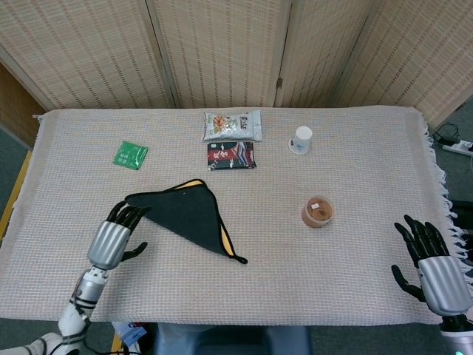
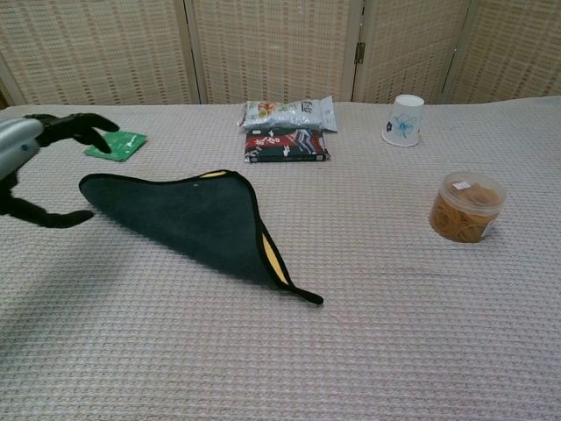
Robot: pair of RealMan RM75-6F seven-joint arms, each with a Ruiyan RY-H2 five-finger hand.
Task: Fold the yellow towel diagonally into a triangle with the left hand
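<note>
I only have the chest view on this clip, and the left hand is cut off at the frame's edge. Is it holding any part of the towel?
Observer: No. The head view shows the whole left hand. Its fingers are spread and hold nothing, with the fingertips near the left corner of the yellow towel.
Operator: And the right hand? I can't see it at all.
Observer: In the head view the right hand is at the near right corner of the table. Its fingers are apart and empty, far from the towel.
</note>
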